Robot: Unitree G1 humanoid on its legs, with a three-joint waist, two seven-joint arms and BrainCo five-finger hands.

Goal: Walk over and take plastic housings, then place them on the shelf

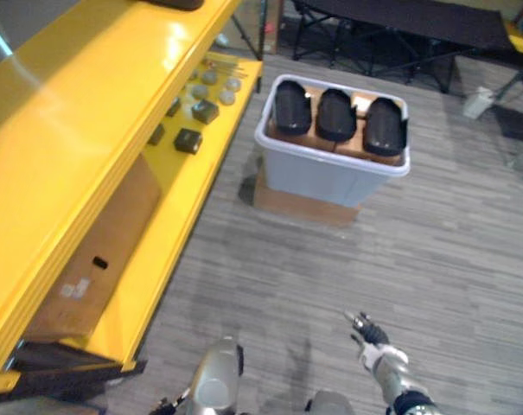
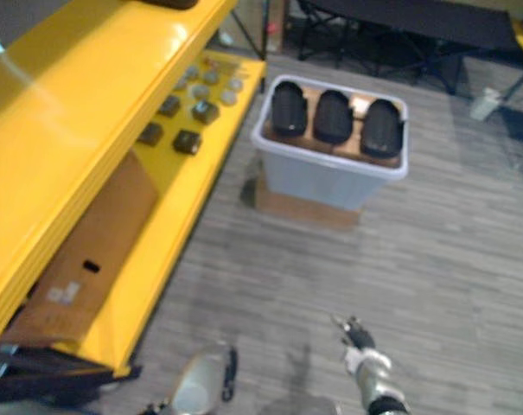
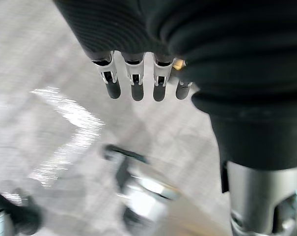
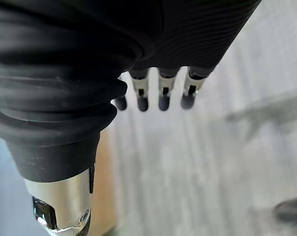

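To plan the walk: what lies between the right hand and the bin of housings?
The stretch is bare floor, seen in the left eye view: nothing stands between the right hand and the bin of housings.

Black housings (image 1: 337,114) (yellow shelf (image 1: 62,147))

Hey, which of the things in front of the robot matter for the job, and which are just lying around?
For the job: black plastic housings, pale bin holding them, yellow shelf.
Lying about: small parts on the lower board, cardboard box there too, dark furniture behind.
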